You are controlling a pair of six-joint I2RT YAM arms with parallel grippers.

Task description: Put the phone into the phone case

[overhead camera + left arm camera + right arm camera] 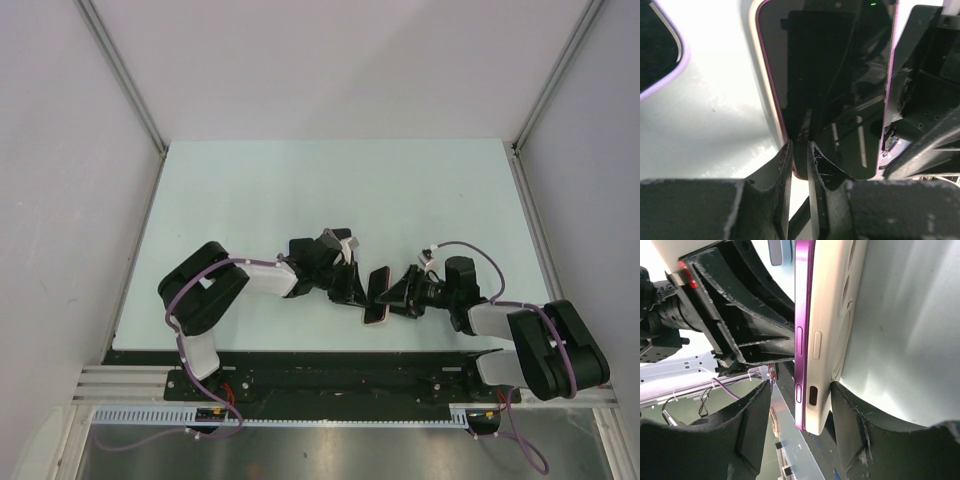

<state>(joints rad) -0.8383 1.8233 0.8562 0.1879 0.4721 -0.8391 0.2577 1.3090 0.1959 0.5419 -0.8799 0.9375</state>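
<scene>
The phone (378,288) has a purple frame and a black screen. It is held on edge just above the table between the two grippers, with the cream-white case (832,325) lying against its back. In the right wrist view the purple frame (803,315) stands proud of the case along the side. My left gripper (354,288) is shut with its fingertips against the phone's screen, which faces its camera. My right gripper (400,297) is open around the phone and case (801,390). One finger (850,415) touches the case's back and the other stands apart.
A dark, lavender-rimmed object (655,50) lies on the pale table (300,190) just left of the phone in the left wrist view. The table's near edge and a metal rail (320,355) run close to both grippers. Grey walls enclose the table.
</scene>
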